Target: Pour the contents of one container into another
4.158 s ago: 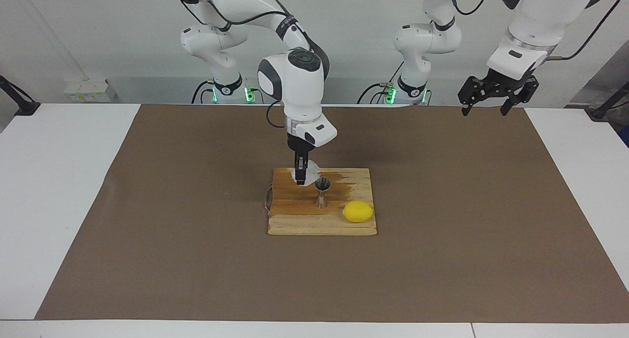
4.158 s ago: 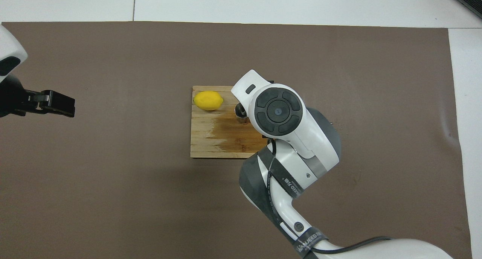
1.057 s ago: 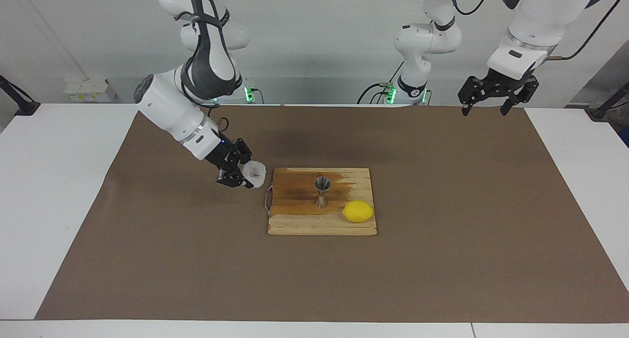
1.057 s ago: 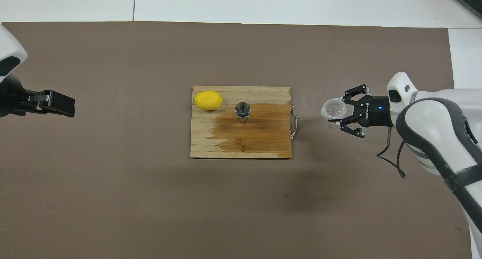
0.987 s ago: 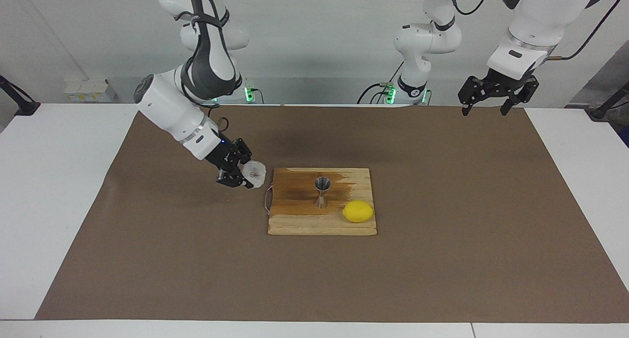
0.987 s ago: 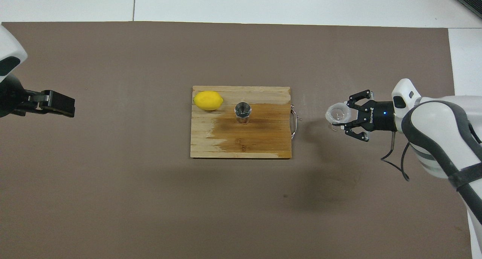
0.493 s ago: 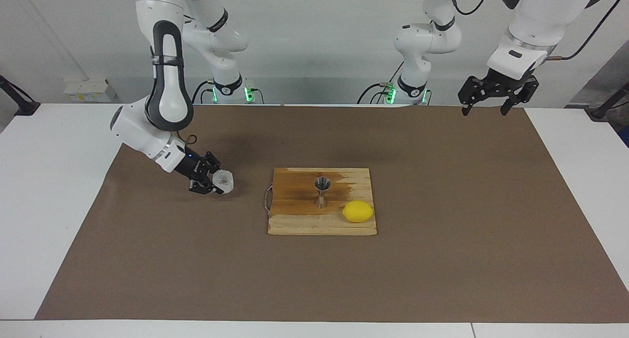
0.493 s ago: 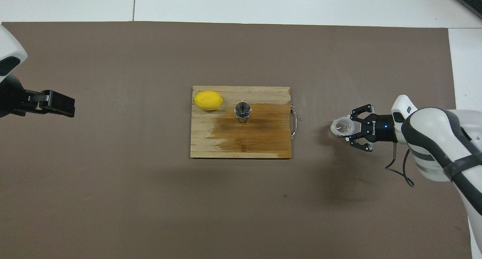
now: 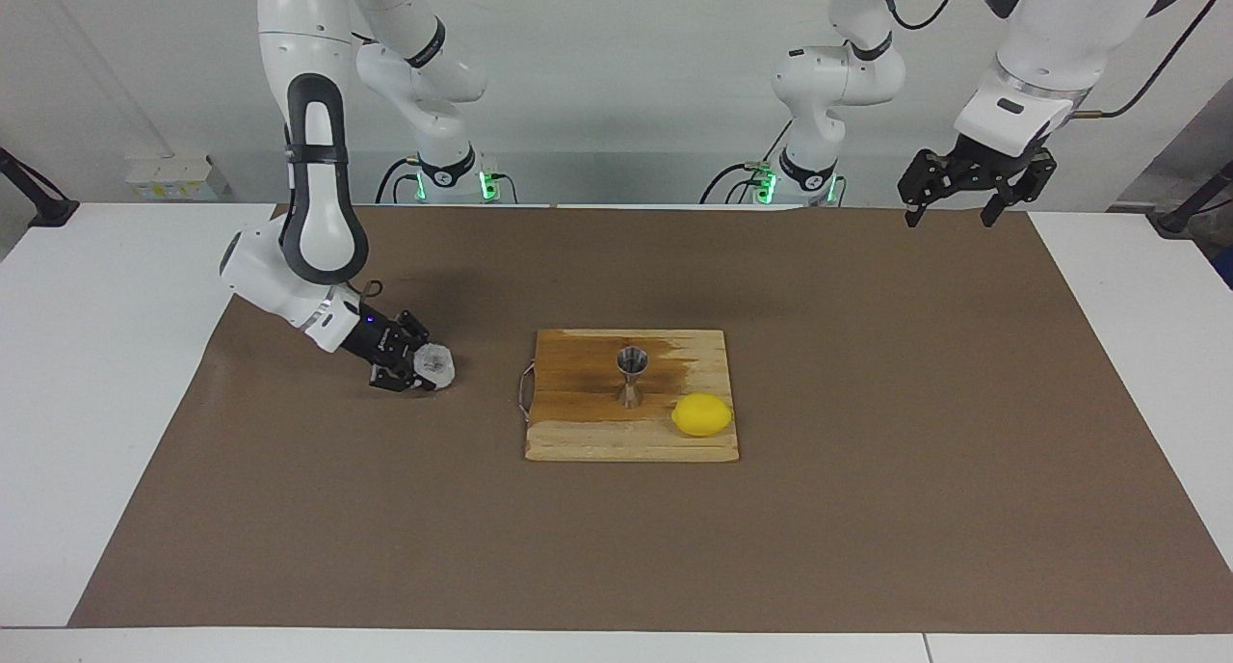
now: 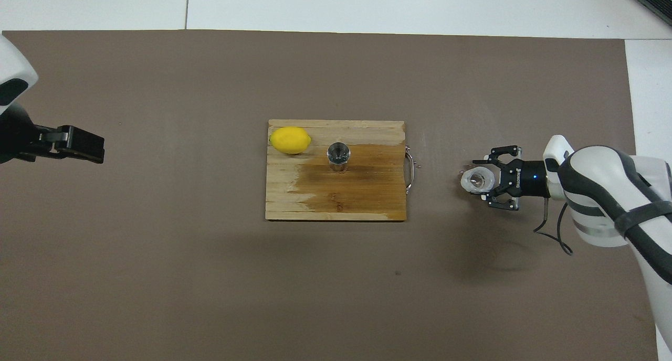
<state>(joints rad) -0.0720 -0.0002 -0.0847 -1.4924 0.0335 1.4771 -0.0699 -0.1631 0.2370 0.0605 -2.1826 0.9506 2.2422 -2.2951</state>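
— What covers the surface (image 9: 96,374)?
— A brown mat (image 9: 867,509), with white showing at both ends.
— And on the mat?
— A wooden board (image 9: 631,441) in the middle, and a cup (image 9: 435,364) beside it, toward the right arm's end — whether the cup touches the mat, I can't tell.

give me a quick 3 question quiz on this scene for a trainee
1. True or false: the lemon lies on the wooden cutting board.
2. What stands beside the lemon on the board?
3. The right pincer is at: A) the jigger B) the plastic cup C) the lemon.

Key: 1 true. 2 the steel jigger. 3 B; the cup sits on the brown mat, off the board toward the right arm's end.
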